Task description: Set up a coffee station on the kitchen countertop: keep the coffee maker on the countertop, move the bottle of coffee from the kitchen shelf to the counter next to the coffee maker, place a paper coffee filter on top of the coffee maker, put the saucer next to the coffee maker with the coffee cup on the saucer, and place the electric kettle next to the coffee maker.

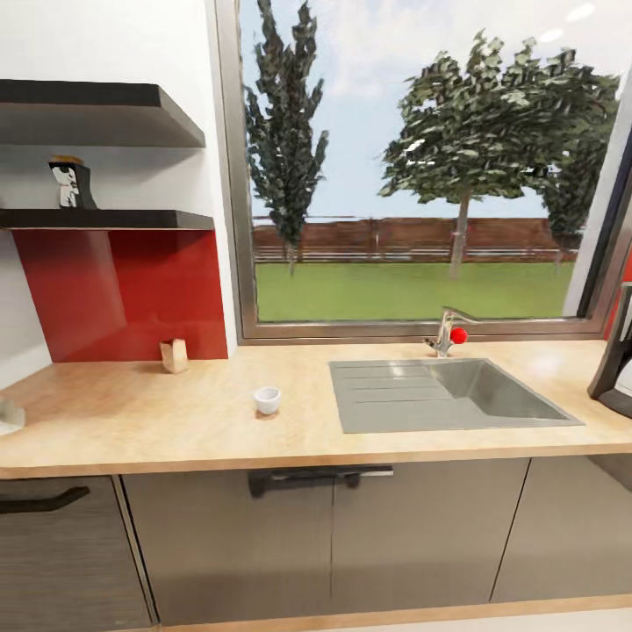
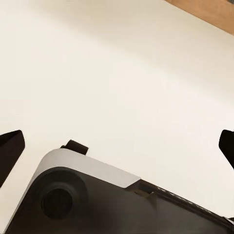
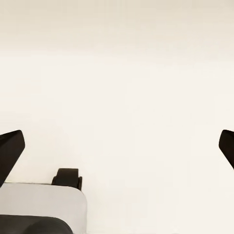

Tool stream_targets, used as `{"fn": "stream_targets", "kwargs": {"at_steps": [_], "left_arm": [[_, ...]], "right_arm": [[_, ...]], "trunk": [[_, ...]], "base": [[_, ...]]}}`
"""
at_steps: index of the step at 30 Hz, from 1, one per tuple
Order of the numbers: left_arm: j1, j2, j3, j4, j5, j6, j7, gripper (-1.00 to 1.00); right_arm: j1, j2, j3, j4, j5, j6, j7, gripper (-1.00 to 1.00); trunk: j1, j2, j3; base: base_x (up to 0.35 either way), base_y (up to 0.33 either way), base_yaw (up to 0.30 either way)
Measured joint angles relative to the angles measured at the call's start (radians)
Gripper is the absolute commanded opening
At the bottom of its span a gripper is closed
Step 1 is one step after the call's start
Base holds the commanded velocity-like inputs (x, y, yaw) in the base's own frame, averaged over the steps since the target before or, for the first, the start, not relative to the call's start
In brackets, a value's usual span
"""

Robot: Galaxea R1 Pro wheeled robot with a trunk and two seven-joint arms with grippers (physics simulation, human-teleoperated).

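I judge the bottle of coffee (image 1: 73,183) on the shelf (image 1: 105,219), at 10 o'clock, rigid and smooth; I would grip its body, both grippers' fingers (image 2: 10,146) spread, empty.

**Wood, steel and gloss along the kitchen counter**

The long pale wooden countertop (image 1: 132,421) shows a smooth, faintly grained matt finish. Set into it, the grey rectangular metal sink (image 1: 456,395) looks brushed and dull, with a shinier chrome tap (image 1: 446,332) behind. The red wall panel (image 1: 123,290) is glossy. The small white cup (image 1: 268,400) looks like glazed ceramic. The dark wall shelves (image 1: 105,219) and grey cabinet fronts (image 1: 351,544) are matt, the cabinets finely grained.
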Motion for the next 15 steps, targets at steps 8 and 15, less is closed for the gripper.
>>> {"fn": "stream_targets", "kwargs": {"at_steps": [8, 15], "left_arm": [[0.000, 0.000, 0.000, 0.000, 0.000, -0.001, 0.000, 1.00], [0.000, 0.000, 0.000, 0.000, 0.000, -0.002, 0.000, 1.00]], "right_arm": [[0.000, 0.001, 0.000, 0.000, 0.000, 0.000, 0.000, 1.00], [0.000, 0.001, 0.000, 0.000, -0.001, -0.001, 0.000, 1.00]], "trunk": [[0.000, 0.000, 0.000], [0.000, 0.000, 0.000]], "base": [[0.000, 0.343, 0.000], [0.000, 0.343, 0.000]]}}
